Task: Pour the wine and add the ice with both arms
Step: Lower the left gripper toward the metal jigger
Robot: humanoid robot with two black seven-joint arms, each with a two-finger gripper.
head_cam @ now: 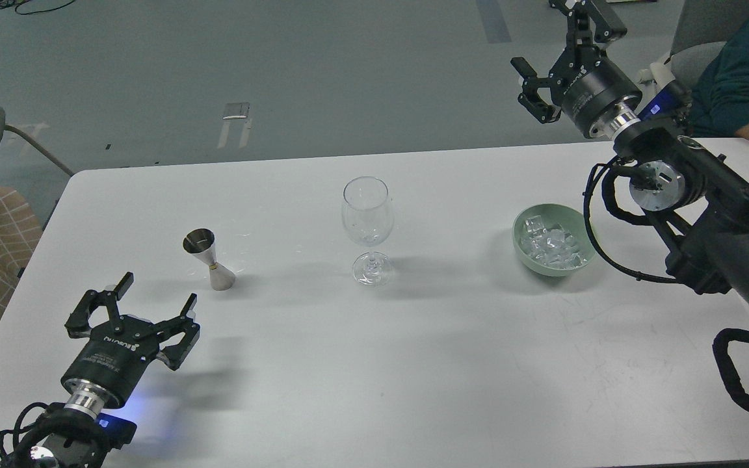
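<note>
The ice [553,247] sits heaped in a pale green bowl [523,245] toward the right edge of the tabletop [413,364]. No wine shows anywhere that I can make out; if there is any, it would be inside the steel jigger [209,259], which stands upright toward the left edge, and its contents cannot be seen from here. Between the two, near the middle and closer to the far edge, stands an empty wine glass [367,227], well apart from both.

The left end effector [153,305] hovers low near the front-left corner, fingers spread and holding nothing, pointed up the tabletop toward the jigger. The right end effector [560,42] is raised beyond the far right edge, its fingers spread too and empty, well above and behind the bowl.

The step in hand looks like the reach for the jigger. To do it well, the left arm should come in level and close on the narrow waist or the lower cone, squarely, since the thing is slim, top-heavy and slick, and a glancing touch would tip it. Lift straight, keep it upright on the way across, and tilt only once the lip is over the glass rim.
</note>
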